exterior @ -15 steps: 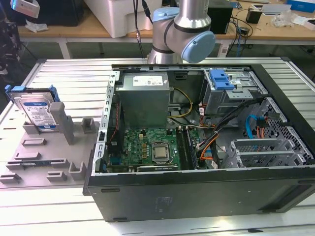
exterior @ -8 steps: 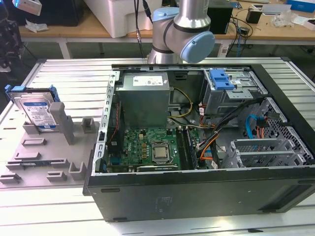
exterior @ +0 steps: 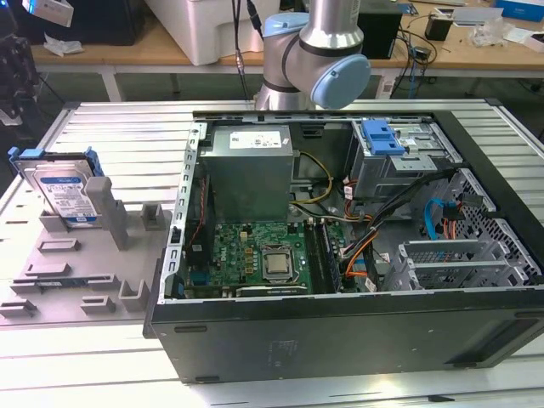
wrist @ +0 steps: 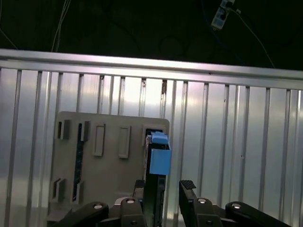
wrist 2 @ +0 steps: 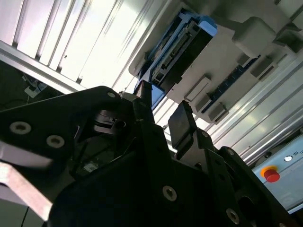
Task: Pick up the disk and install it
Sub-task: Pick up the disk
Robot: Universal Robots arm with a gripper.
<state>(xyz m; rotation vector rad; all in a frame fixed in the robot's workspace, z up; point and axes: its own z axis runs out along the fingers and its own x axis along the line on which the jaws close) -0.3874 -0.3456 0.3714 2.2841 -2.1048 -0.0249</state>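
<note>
Looking past our hand [wrist: 163, 185] in the first wrist view, we see its two black fingers [wrist: 188, 185] spread apart. The hand is open and holds nothing.

Straight ahead of the hand, further out, is the disk [wrist: 160, 161]. It stands on its thin edge in a slot at one corner of the grey holder [wrist: 111, 184]. We see the disk edge on, like a dark strip with a blue bracket on it. Its long side runs along the gap between the fingers, so one finger lines up with each flat face. The hand is apart from the disk and not touching it. We see a thin dark strip in two of the holder's other slots.

The holder sits on the silver ribbed counter [exterior: 110, 119]. Beside the holder, on the exterior view's right, lies the open computer case [exterior: 340, 340]. Inside the case we see a green board [exterior: 255, 251], a grey power box [exterior: 251, 166] and many wires [exterior: 374, 229]. The grey drive cage [exterior: 408, 166], with its blue latch [exterior: 382, 136], is at the side of the case far from the holder.

We think the disk is not yet picked up, since it is in the holder, well apart from the cage. Beyond the case, the arm [exterior: 319, 42] rises up.
</note>
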